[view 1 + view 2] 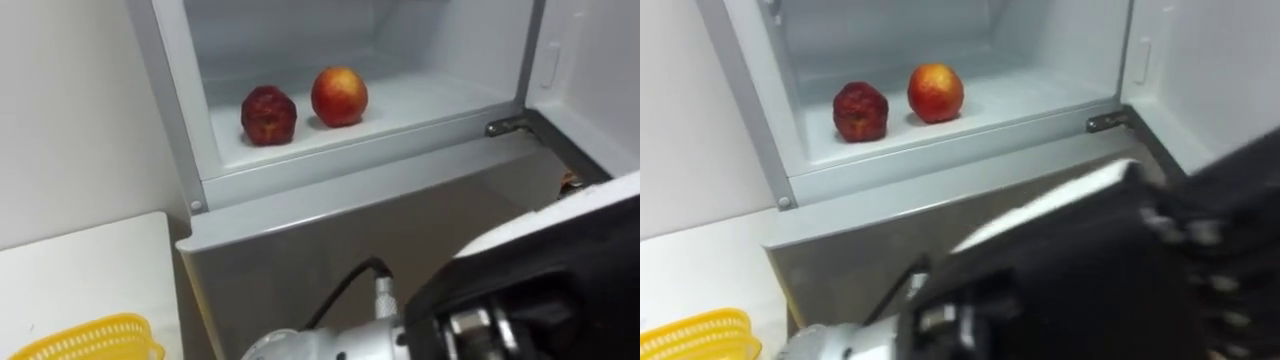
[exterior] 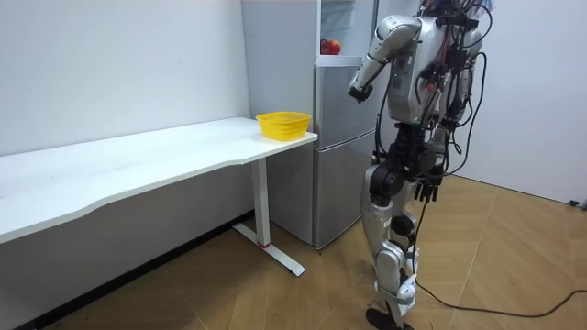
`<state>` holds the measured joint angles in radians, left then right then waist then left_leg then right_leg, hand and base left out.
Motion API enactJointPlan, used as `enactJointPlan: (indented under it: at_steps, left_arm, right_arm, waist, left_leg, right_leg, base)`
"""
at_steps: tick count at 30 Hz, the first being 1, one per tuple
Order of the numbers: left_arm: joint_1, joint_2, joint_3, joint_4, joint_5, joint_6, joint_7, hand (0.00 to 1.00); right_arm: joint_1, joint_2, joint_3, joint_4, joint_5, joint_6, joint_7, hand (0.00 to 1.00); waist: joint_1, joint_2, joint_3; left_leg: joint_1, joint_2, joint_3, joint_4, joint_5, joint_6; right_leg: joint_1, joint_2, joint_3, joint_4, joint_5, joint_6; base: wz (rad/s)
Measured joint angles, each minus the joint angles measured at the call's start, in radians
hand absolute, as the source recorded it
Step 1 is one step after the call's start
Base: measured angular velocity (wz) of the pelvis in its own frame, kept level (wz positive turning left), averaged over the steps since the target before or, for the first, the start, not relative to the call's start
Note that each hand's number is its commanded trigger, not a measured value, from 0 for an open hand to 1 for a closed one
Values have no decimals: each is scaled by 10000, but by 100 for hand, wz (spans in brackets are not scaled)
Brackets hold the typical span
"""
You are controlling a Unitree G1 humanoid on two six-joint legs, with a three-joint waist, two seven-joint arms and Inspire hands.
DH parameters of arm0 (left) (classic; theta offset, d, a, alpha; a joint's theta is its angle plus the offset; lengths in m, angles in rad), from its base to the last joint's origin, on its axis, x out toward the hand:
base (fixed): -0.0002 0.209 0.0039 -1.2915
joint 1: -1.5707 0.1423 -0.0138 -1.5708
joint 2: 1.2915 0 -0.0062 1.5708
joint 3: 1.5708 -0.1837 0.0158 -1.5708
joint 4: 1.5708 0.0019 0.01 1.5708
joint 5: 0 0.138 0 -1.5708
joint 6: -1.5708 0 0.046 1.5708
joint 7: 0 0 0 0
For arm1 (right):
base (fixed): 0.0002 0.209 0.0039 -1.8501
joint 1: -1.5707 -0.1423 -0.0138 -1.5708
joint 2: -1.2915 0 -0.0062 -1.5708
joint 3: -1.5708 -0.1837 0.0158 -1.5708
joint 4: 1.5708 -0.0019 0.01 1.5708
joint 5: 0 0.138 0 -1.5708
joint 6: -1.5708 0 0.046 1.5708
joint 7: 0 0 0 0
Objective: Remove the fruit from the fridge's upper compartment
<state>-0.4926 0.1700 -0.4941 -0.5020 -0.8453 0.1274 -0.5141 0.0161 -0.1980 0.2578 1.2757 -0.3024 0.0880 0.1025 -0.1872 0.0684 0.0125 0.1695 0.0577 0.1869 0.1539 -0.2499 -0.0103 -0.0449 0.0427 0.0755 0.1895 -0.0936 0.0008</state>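
Eye views: left robot hand (image 1: 530, 290) looms close, grip untellable; above and beyond it, dark fruit (image 1: 268, 115) and red fruit (image 1: 339, 96) sit in the fridge (image 1: 400, 170). Room view: right robot hand (image 2: 427, 190) hangs relaxed; basket (image 2: 282, 124) on bench (image 2: 138, 165).

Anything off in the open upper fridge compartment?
Nothing spilled or askew. The dark red lumpy fruit on the white fridge shelf looks wrinkled and dull beside the smooth red-orange round fruit, possibly spoiled.

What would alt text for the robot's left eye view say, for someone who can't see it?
A dark red fruit and a brighter red-orange fruit sit side by side in the open upper fridge compartment. A yellow basket rests on a white table at lower left; the robot's arm crosses the lower right.
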Motion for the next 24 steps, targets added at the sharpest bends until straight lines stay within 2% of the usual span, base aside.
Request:
enactJointPlan:
  at_steps: [1,3,5,7,9,11,13,15,17,18,19,21,22,24]
  left_arm:
    - [92,139,158,-15,61,-11,28,0]
    - [726,697,1121,-416,759,-27,135,0]
    - [1075,856,1861,-644,1389,-33,288,0]
    - [1463,1037,2766,-928,1457,-34,442,0]
    - [1825,1114,3920,-1196,1612,-250,849,0]
    - [2163,1115,4632,-1388,1691,-514,1134,0]
    - [2427,1154,5394,-1401,1986,-708,1424,0]
    - [2722,1159,6228,-1414,2319,-915,2147,0]
    - [2850,1169,6893,-1413,2611,-1006,2602,0]
    - [2979,1201,7419,-1412,2701,-1114,2937,0]
    - [3057,1201,7661,-1413,2698,-1178,3117,0]
    - [3516,1192,8448,-1407,2895,-1486,3710,0]
    - [3627,1191,8630,-1405,3023,-1504,3849,0]
    - [3990,1177,9423,-1379,3364,-1564,4557,0]
  right_arm:
    - [5,-14,-84,-3,-4,2,-14,0]
    - [-10,-23,-579,-64,-167,-35,-59,0]
    - [70,-13,-910,-62,-180,-86,-105,0]
    - [190,-9,-1329,-15,-182,-207,-207,0]
    - [373,37,-1743,-6,-195,-299,-373,0]
    - [449,71,-1987,4,-241,-421,-386,0]
    - [528,80,-2233,109,-345,-479,-490,0]
    - [688,100,-2474,191,-416,-513,-839,0]
    - [859,108,-2628,220,-470,-554,-1044,0]
    - [934,113,-2823,235,-473,-578,-1138,0]
    - [983,113,-2882,226,-472,-592,-1179,0]
    - [1251,142,-3301,186,-555,-653,-1278,0]
    - [1259,156,-3386,162,-608,-651,-1290,0]
    - [1482,198,-3678,133,-650,-634,-1350,0]
  waist:
    - [81,-6,3]
    - [428,-28,9]
    - [765,-75,16]
    - [1065,-101,11]
    - [1421,-141,-62]
    - [1689,-227,-105]
    - [1775,-334,-125]
    - [1995,-403,-168]
    - [2230,-411,-176]
    - [2286,-392,-176]
    - [2309,-385,-179]
    - [2397,-352,-180]
    - [2490,-341,-173]
    - [2566,-302,-153]
  left_leg:
    - [-9,1,0,0,0,0]
    - [-87,4,-29,1,0,0]
    - [-90,11,-106,-14,0,-1]
    - [-94,20,-219,-15,1,-1]
    - [-86,37,-282,-13,1,-2]
    - [-60,46,-374,-10,1,-2]
    - [-32,53,-594,-16,1,-2]
    - [-3,59,-633,-14,1,-2]
    - [12,59,-629,-14,0,-2]
    - [13,59,-644,-14,1,-3]
    - [11,61,-654,-14,1,-3]
    - [45,67,-814,-16,1,-3]
    - [71,67,-811,-17,1,-3]
    - [91,67,-834,-12,0,-3]
  right_leg:
    - [-2,-3,-9,1,1,0]
    - [-68,-37,-139,24,2,-1]
    - [-49,-38,-201,30,3,-3]
    - [3,-50,-275,10,0,-8]
    - [39,-65,-385,-3,-11,-24]
    - [75,-60,-410,-4,-26,-43]
    - [164,-63,-523,-22,-37,-59]
    - [245,-78,-605,-47,-43,-56]
    - [262,-84,-618,-40,-43,-56]
    - [272,-84,-633,-36,-43,-56]
    - [276,-89,-656,-35,-43,-56]
    - [364,-108,-786,-31,-64,-69]
    - [371,-108,-790,-8,-80,-75]
    - [385,-110,-793,48,-132,-76]
  base:
    - [8]
    - [10]
    - [14]
    - [16]
    - [11]
    - [6]
    - [18]
    - [14]
    - [0]
    - [0]
    - [9]
    - [16]
    - [7]
    - [2]
